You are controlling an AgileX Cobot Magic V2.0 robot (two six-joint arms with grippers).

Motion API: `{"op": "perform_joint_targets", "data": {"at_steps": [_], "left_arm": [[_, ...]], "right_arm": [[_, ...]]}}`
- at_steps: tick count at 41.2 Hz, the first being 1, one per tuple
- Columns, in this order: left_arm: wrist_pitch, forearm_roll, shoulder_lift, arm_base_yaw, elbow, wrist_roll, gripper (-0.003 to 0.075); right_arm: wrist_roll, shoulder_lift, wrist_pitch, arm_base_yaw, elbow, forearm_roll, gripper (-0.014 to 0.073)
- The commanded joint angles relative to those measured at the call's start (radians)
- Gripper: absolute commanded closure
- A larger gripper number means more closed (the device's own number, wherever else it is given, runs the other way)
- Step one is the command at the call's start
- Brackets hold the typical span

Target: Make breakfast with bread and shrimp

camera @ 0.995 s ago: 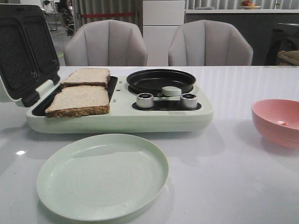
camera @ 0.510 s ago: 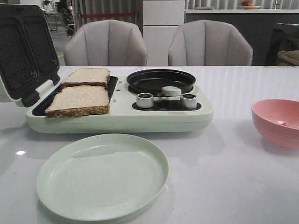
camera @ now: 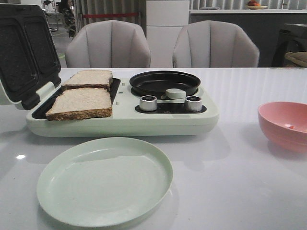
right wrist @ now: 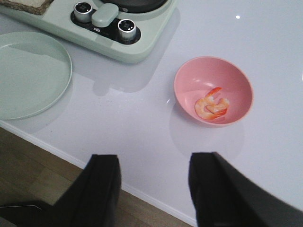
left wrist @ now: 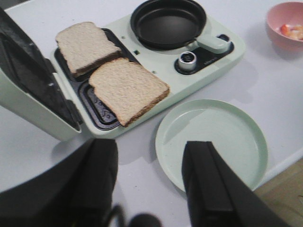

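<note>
On the left part of the white table, the two squarish beige bread slices with brown crusts lie on the dark grill plates of the pale green breakfast maker, whose ridged lid stands open at the far left. The nearer slice overhangs the grill's front rim, so a careless pinch could crush it or drag it off onto the table instead of the round pale green plate at the near edge. Further right sit the black round frying pan and, toward the table's right edge, the pink bowl holding the small curled orange shrimp; being tiny and probably slick, they could slip from the fingers or tip the light bowl. The left gripper hangs above the near edge, jaws wide and empty. The right gripper hovers over the near edge short of the bowl, likewise spread with nothing held.
</note>
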Motion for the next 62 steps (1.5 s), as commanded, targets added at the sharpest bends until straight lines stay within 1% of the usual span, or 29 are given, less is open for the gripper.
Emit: {"op": "perform_joint_targets", "data": {"at_steps": [1, 4, 9, 14, 18, 22, 26, 27, 31, 33, 38, 44, 62], "left_arm": [[-0.010, 0.048, 0.071, 0.040, -0.101, -0.036, 0.0384], [0.046, 0.051, 0.146, 0.110, -0.168, -0.027, 0.0389], [0.077, 0.017, 0.244, 0.235, -0.241, 0.039, 0.0389], [0.069, -0.138, 0.313, 0.391, -0.281, 0.177, 0.0389], [0.023, -0.280, 0.338, 0.511, -0.285, 0.278, 0.0389], [0.021, -0.389, 0.353, 0.630, -0.285, 0.371, 0.0391], [0.016, -0.482, 0.374, 0.748, -0.285, 0.452, 0.0437], [0.010, -0.523, 0.381, 0.779, -0.285, 0.470, 0.0465], [0.002, -0.634, 0.411, 0.865, -0.285, 0.558, 0.0540], [-0.003, -0.685, 0.428, 0.890, -0.288, 0.585, 0.0572], [-0.056, -0.759, 0.495, 0.922, -0.289, 0.624, 0.0620], [-0.081, -0.784, 0.602, 0.922, -0.326, 0.636, 0.0620], [-0.076, -0.838, 0.887, 0.912, -0.570, 0.637, 0.0620]], "right_arm": [[0.000, 0.002, -0.067, -0.005, -0.026, -0.023, 0.0143], [0.000, 0.002, -0.067, -0.005, -0.026, -0.023, 0.0143], [0.000, 0.002, -0.067, -0.005, -0.026, -0.023, 0.0143], [0.000, 0.002, -0.067, -0.005, -0.026, -0.023, 0.0143], [0.000, 0.002, -0.067, -0.005, -0.026, -0.023, 0.0143], [0.000, 0.002, -0.067, -0.005, -0.026, -0.023, 0.0143], [0.000, 0.002, -0.067, -0.005, -0.026, -0.023, 0.0143], [0.000, 0.002, -0.067, -0.005, -0.026, -0.023, 0.0143], [0.000, 0.002, -0.067, -0.005, -0.026, -0.023, 0.0143], [0.000, 0.002, -0.067, -0.005, -0.026, -0.023, 0.0143], [0.000, 0.002, -0.067, -0.005, -0.026, -0.023, 0.0143], [0.000, 0.002, -0.067, -0.005, -0.026, -0.023, 0.0143], [0.000, 0.002, -0.067, -0.005, -0.026, -0.023, 0.0143]]}}
